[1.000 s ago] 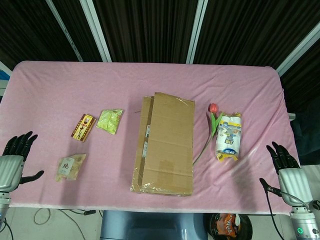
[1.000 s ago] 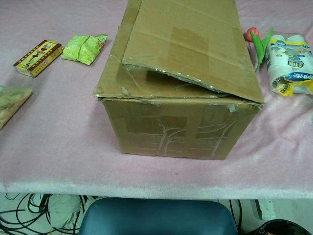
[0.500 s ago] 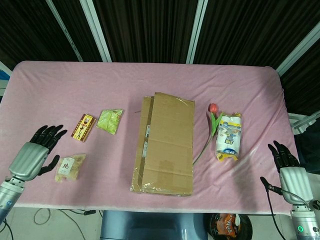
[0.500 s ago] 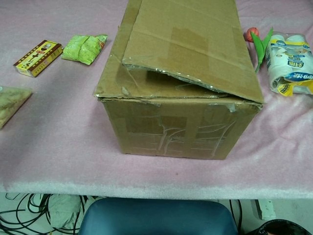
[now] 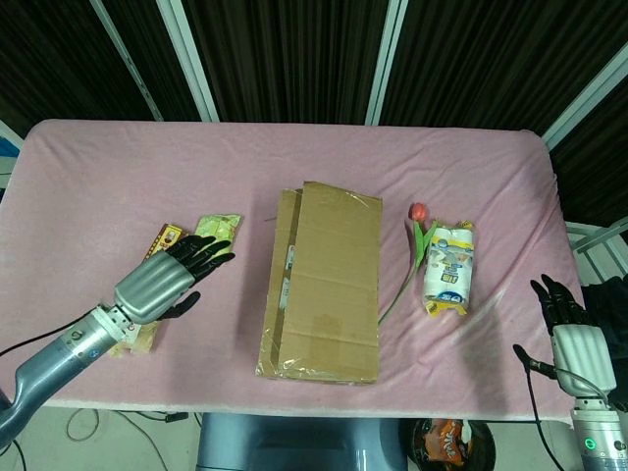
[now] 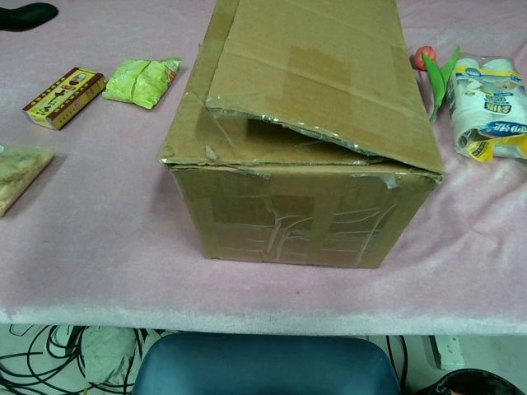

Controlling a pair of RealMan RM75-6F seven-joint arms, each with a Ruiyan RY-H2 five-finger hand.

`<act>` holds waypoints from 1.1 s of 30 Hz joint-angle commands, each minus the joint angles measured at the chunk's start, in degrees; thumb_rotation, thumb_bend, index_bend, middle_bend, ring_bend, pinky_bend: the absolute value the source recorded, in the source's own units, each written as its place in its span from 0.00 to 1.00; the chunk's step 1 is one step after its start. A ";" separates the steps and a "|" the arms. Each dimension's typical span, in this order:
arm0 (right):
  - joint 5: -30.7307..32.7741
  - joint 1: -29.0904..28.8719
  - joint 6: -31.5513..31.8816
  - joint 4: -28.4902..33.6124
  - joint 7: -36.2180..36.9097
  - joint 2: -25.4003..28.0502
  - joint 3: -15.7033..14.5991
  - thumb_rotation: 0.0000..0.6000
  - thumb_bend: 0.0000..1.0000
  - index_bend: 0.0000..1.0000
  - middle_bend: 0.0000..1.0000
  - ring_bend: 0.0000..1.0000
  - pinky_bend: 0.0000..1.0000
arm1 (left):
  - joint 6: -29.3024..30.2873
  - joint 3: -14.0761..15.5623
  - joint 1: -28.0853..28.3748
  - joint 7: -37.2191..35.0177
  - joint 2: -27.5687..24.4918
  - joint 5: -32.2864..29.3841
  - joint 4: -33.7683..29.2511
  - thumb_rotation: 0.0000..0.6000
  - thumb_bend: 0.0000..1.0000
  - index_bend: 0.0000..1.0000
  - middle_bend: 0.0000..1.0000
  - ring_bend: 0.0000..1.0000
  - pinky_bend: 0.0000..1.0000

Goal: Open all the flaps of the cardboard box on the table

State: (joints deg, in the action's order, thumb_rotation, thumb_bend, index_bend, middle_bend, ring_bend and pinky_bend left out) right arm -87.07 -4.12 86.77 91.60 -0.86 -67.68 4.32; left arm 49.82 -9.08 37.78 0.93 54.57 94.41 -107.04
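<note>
A top flap is already ajar: the cardboard box (image 5: 322,285) lies just right of the empty, spread left hand (image 5: 175,277); the right hand (image 5: 565,324) waits empty, fingers apart, far beyond it.

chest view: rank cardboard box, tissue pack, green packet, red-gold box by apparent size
1. cardboard box, by far
2. tissue pack, cut off at the frame edge
3. green packet and red-gold box look alike; no ranking.
</note>
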 commanded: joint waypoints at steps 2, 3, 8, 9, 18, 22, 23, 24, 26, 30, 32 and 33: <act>0.47 -0.09 -0.31 0.20 0.37 0.09 0.18 1.00 0.27 0.00 0.00 0.06 0.23 | -4.62 -1.10 3.89 0.52 0.97 -2.15 -1.23 1.00 0.51 0.02 0.05 0.02 0.13; 0.58 -0.10 -0.37 0.22 0.47 0.12 0.22 1.00 0.27 0.00 0.00 0.06 0.23 | -5.19 -1.14 4.37 0.91 1.19 -2.41 -1.22 1.00 0.51 0.02 0.05 0.02 0.13; 0.89 -0.10 -0.61 0.40 1.05 0.25 0.25 1.00 0.27 0.00 0.00 0.06 0.23 | -7.70 -1.18 6.53 2.85 2.46 -4.03 -1.26 1.00 0.51 0.02 0.06 0.03 0.13; 0.90 -0.12 -0.66 0.43 1.12 0.26 0.24 1.00 0.27 0.00 0.00 0.06 0.23 | -8.03 -1.18 6.88 3.28 2.81 -4.27 -1.15 1.00 0.51 0.02 0.06 0.03 0.13; 1.09 -0.17 -0.93 0.56 1.75 0.33 0.24 1.00 0.27 0.00 0.00 0.06 0.23 | -11.75 -1.57 10.92 7.31 6.06 -7.33 -0.33 1.00 0.51 0.02 0.10 0.07 0.13; 1.11 -0.16 -0.90 0.58 2.08 0.36 0.26 1.00 0.27 0.00 0.00 0.06 0.23 | -12.68 -1.87 12.49 9.45 7.38 -8.76 0.12 1.00 0.51 0.02 0.09 0.07 0.13; 1.13 -0.17 -0.92 0.62 2.16 0.37 0.28 1.00 0.27 0.00 0.00 0.06 0.23 | -12.76 -2.03 12.85 9.94 7.75 -9.13 0.24 1.00 0.51 0.02 0.09 0.07 0.13; 1.15 -0.20 -0.98 0.67 2.25 0.39 0.29 1.00 0.27 0.00 0.00 0.06 0.23 | -12.93 -2.28 13.40 10.61 8.25 -9.76 0.40 1.00 0.51 0.02 0.09 0.07 0.13; 1.14 -0.24 -1.05 0.74 2.32 0.41 0.28 1.00 0.27 0.00 0.00 0.06 0.23 | -13.25 -2.72 14.22 11.50 8.81 -10.75 0.62 1.00 0.51 0.02 0.09 0.07 0.13; 1.19 -0.20 -1.11 0.87 2.63 0.42 0.23 1.00 0.27 0.00 0.00 0.06 0.23 | -13.74 -4.04 16.21 13.53 9.73 -13.18 0.89 1.00 0.51 0.02 0.09 0.07 0.13; 1.24 -0.22 -1.16 0.94 2.75 0.44 0.25 1.00 0.27 0.00 0.00 0.06 0.23 | -13.87 -4.57 16.85 13.99 9.83 -14.14 0.72 1.00 0.51 0.01 0.09 0.07 0.13; 1.30 -0.23 -1.20 1.00 2.88 0.45 0.27 1.00 0.27 0.00 0.00 0.06 0.23 | -13.85 -5.04 17.33 14.32 9.90 -14.74 0.62 1.00 0.51 0.01 0.09 0.07 0.13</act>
State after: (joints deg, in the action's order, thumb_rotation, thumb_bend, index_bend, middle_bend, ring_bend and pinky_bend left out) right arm -85.80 -4.35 85.59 92.57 1.98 -67.23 4.58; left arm 36.08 -13.60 54.57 14.80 64.27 80.26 -106.33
